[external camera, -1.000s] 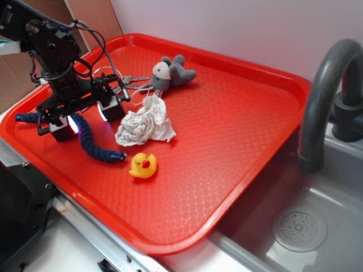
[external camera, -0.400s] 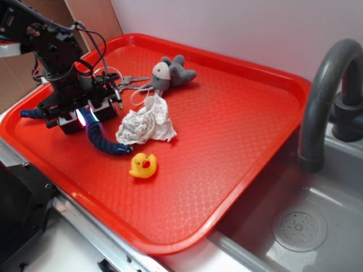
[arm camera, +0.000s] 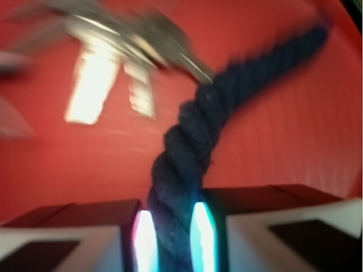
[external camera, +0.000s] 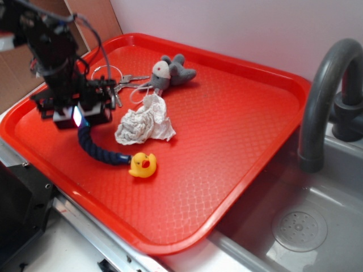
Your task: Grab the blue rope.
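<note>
The blue rope [external camera: 93, 146] is a thick navy braided cord. It hangs from my gripper [external camera: 79, 118] at the tray's left and curves down to the yellow duck [external camera: 143, 165], its tip touching the duck. In the wrist view the rope [arm camera: 193, 141] runs up between my two lit fingers, and the gripper [arm camera: 169, 238] is shut on it. The rope's other end is hidden behind the gripper.
All lies on a red tray [external camera: 238, 141]. A crumpled white cloth [external camera: 144, 124], a grey plush mouse [external camera: 170, 72] and a bunch of keys [external camera: 122, 82] lie right of the gripper. A grey tap [external camera: 320, 96] and a sink [external camera: 295, 226] stand to the right.
My gripper has closed on the rope and lifted. The rope's left end has left the tray, and its tip has slid right to the duck.
</note>
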Motion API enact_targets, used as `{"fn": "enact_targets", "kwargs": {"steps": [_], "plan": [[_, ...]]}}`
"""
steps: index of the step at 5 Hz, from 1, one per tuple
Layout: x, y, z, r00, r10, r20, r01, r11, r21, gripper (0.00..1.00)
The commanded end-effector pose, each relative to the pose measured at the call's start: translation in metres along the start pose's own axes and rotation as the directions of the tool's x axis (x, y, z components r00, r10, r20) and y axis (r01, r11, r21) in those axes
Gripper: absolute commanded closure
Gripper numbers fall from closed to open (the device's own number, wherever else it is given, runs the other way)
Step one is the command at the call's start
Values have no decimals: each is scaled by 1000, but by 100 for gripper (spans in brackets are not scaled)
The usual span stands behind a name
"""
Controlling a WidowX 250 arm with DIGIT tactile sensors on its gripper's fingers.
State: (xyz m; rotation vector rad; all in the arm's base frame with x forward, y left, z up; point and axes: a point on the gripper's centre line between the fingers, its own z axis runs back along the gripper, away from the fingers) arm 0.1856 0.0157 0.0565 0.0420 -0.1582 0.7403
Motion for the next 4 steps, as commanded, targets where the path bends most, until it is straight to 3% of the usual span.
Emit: {"fn": "enact_targets", "kwargs": {"steps": [1, 2, 3, 4], "plan": [[10, -34, 101, 879, -478, 4, 475, 873, -112, 100], [-4, -46, 142, 764, -644, 39, 643, 754, -137, 100], [-12, -46, 151, 769, -636, 63, 637, 755, -155, 100], [-11, -42, 148, 795, -607, 20, 602, 784, -150, 100]]}}
